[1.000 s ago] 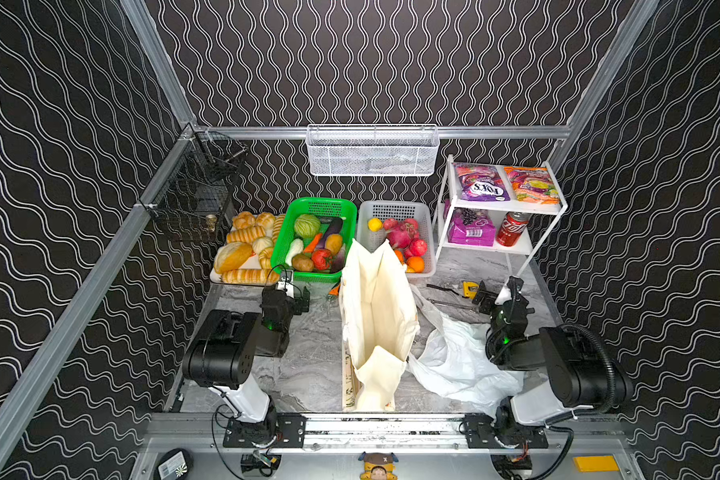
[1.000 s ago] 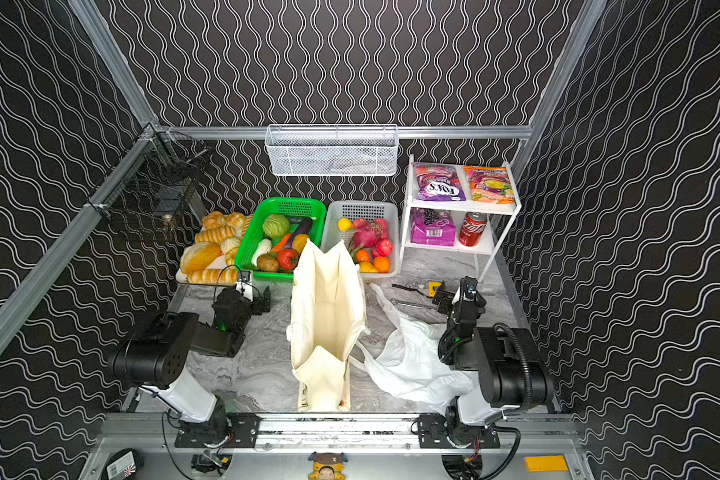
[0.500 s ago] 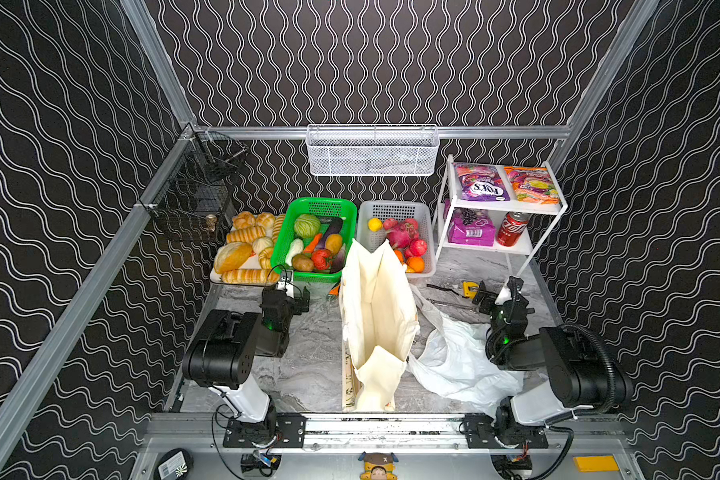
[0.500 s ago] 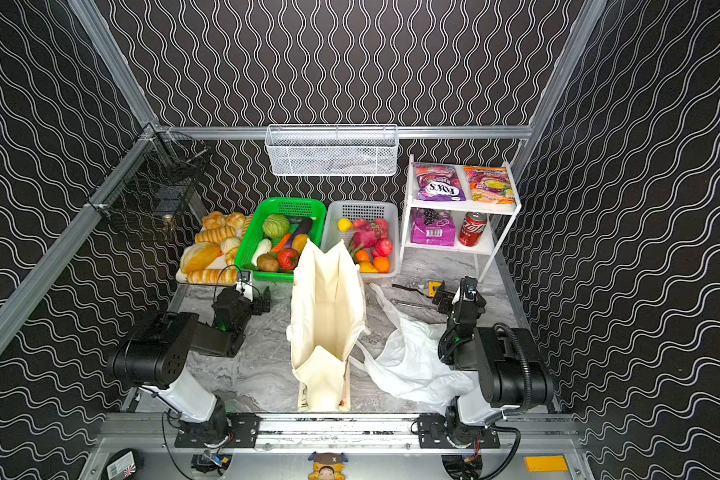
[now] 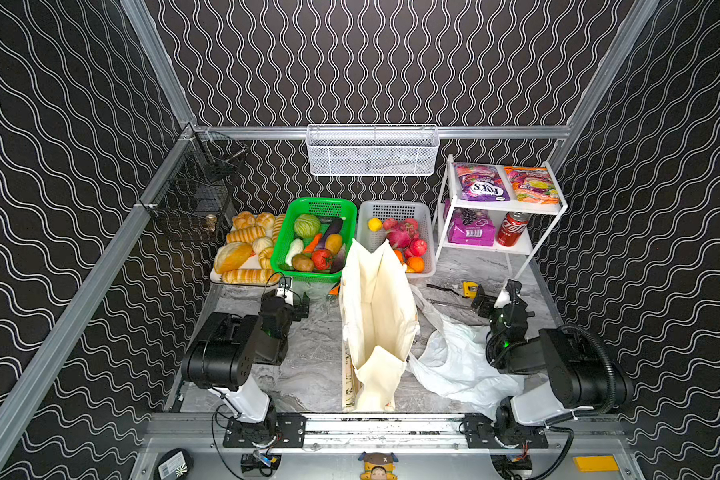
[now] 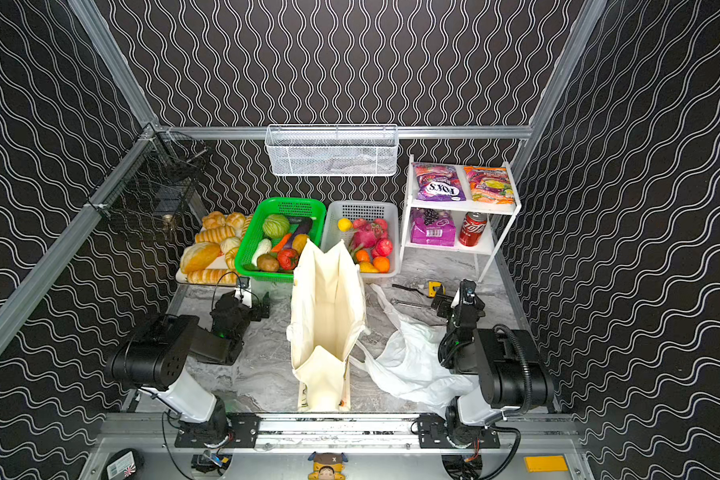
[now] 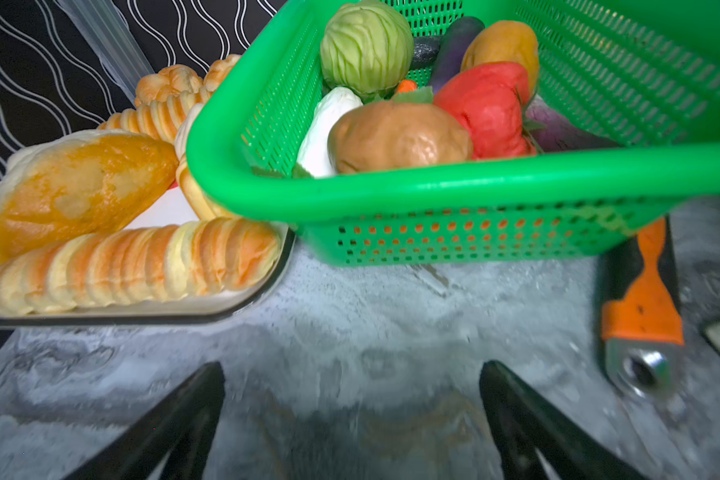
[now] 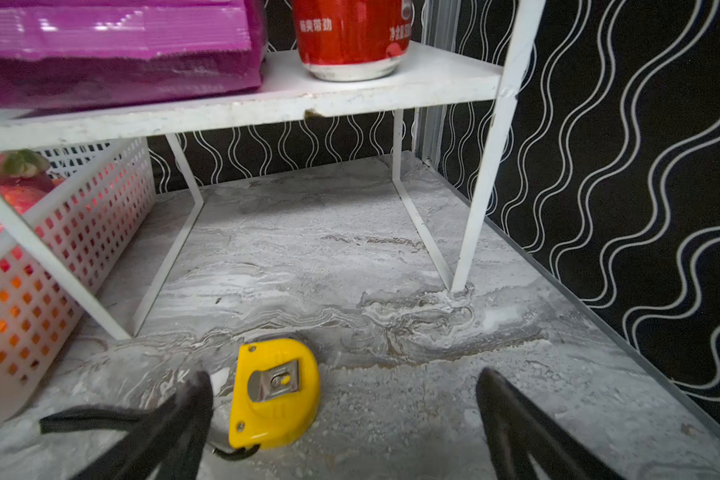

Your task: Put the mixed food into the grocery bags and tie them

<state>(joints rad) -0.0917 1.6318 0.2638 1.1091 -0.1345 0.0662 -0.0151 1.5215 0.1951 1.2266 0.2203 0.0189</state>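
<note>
In both top views the cream tote (image 5: pixel 377 316) (image 6: pixel 327 316) stands open mid-table, with the white plastic bag (image 5: pixel 454 361) crumpled to its right. A cabbage (image 7: pixel 366 45), potato (image 7: pixel 400 137), tomato (image 7: pixel 487 108) and a yellow-orange vegetable (image 7: pixel 501 45) lie in the green basket (image 7: pixel 391 187). Purple packets (image 5: pixel 479 187) (image 5: pixel 470 228) and a red can (image 8: pixel 350 37) sit on the white rack (image 8: pixel 267 104). My left gripper (image 7: pixel 350 370) (image 5: pixel 292 298) is open and empty, low before the basket. My right gripper (image 8: pixel 344 378) (image 5: pixel 490 298) is open and empty before the rack.
A bread tray (image 7: pixel 208 305) sits left of the basket and a white fruit basket (image 5: pixel 429 249) right of it. An orange-handled tool (image 7: pixel 641 299), a yellow tape measure (image 8: pixel 273 395) and a wrench (image 5: pixel 445 303) lie on the marble table. A wire basket (image 5: pixel 373 151) hangs on the back wall.
</note>
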